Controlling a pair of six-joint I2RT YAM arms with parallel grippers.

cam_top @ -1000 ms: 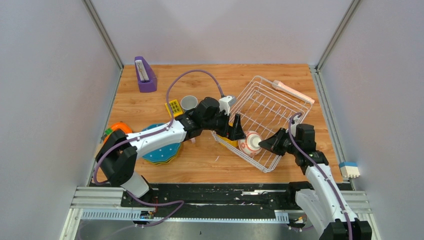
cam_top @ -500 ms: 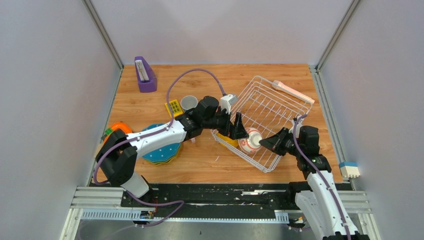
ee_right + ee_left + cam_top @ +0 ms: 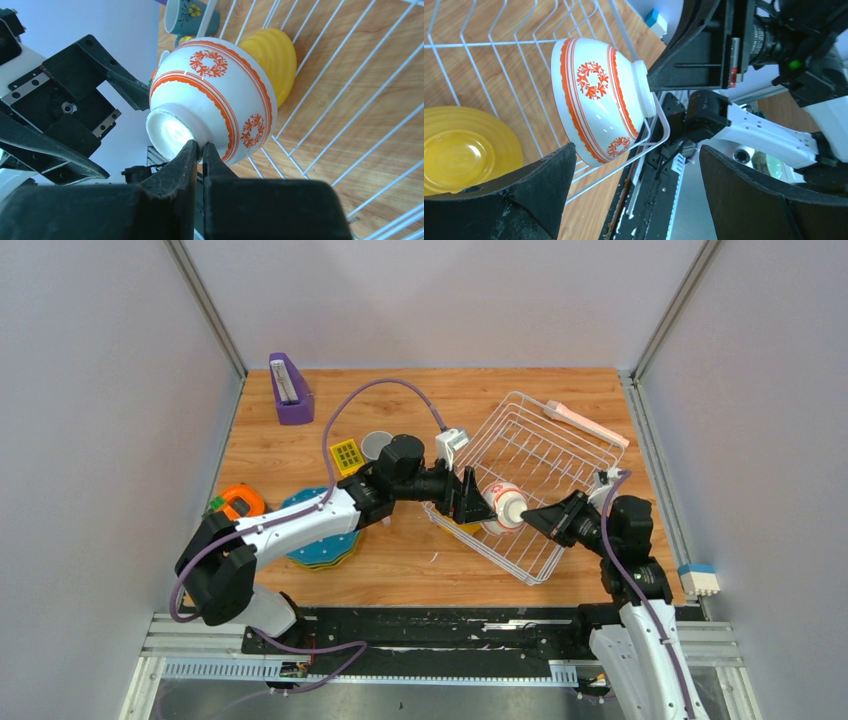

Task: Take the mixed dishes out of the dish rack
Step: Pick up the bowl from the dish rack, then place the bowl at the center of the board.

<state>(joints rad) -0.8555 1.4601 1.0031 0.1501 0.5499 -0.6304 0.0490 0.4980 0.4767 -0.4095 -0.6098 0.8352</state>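
Here, nearest us, our right gripper (image 3: pixel 200 150) is clenched on the foot ring of the red-patterned white bowl (image 3: pixel 503 506), which is tipped on its side above the near-left part of the dish rack (image 3: pixel 560 455). Our left gripper (image 3: pixel 480 502) stands wide open just left of it, and the yellow bowl (image 3: pixel 464 150) sits inside the rack below the white bowl.

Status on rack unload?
Right gripper shut on white red-patterned bowl, at its foot ring. Bowl on its side above dish rack. Left gripper open, flanking it. Yellow bowl below it.
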